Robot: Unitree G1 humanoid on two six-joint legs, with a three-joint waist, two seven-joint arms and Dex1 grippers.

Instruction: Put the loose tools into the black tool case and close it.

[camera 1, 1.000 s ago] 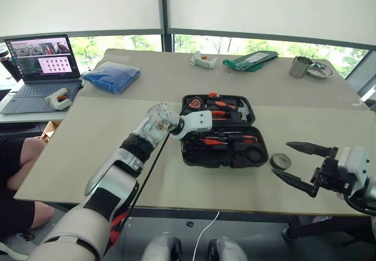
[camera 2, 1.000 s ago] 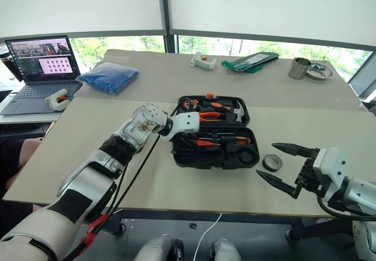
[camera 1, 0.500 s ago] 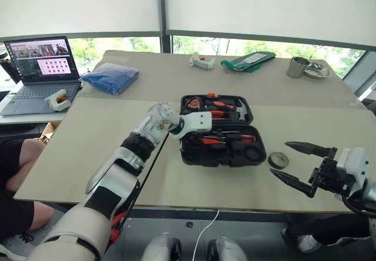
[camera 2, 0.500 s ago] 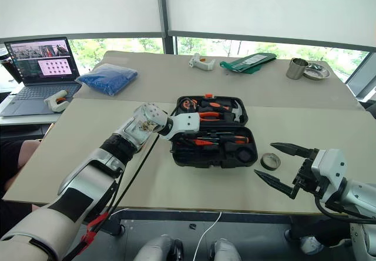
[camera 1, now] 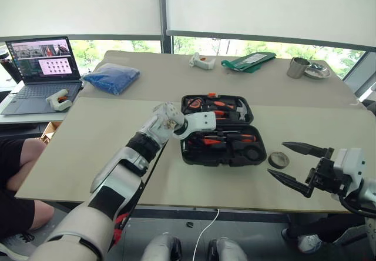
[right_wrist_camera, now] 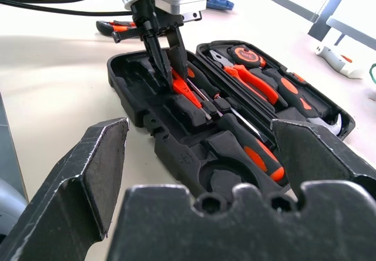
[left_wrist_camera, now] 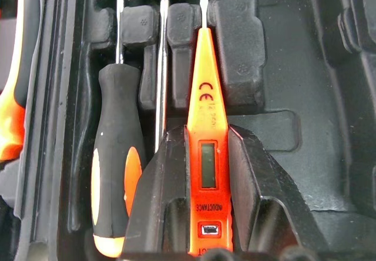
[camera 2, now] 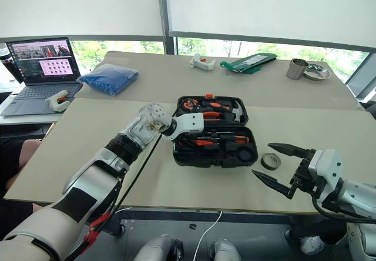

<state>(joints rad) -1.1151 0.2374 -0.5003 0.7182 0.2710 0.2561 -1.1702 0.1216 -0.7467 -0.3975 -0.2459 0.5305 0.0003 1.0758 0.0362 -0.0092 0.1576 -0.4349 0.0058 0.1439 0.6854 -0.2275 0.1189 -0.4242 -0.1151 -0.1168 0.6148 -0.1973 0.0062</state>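
Left gripper (left_wrist_camera: 207,237): fingers (left_wrist_camera: 158,214) narrowed onto the small all-orange screwdriver (left_wrist_camera: 207,126), one finger on each side of its body, pinching it. The tool lies along a recess in the front half of the black tool case (camera 1: 194,155), tip pointing away from the gripper. In the right wrist view the same gripper (right_wrist_camera: 167,64) points steeply down into the near-left part of the case, the orange tool between its tips.

Just beside the held tool, in the next recess: an orange-and-black-handled screwdriver (left_wrist_camera: 114,173), lying parallel. A second shaft lies between the two.

Case sits open and flat at table centre. Rear half holds pliers (right_wrist_camera: 252,82) and other orange-handled tools. Front half holds screwdrivers (camera 1: 226,139) and a round empty recess (right_wrist_camera: 226,176).

Right gripper (camera 1: 296,166): jaws spread wide, nothing between them, hovering over the table's front right part at about 4 o'clock from the case, well apart from it.

Small dark tape roll (camera 1: 279,160) rests on the table at 3 o'clock of the case, between the case and the right gripper.

A utility knife (right_wrist_camera: 120,29) lies on the table outside the case, beyond the left gripper in the right wrist view.
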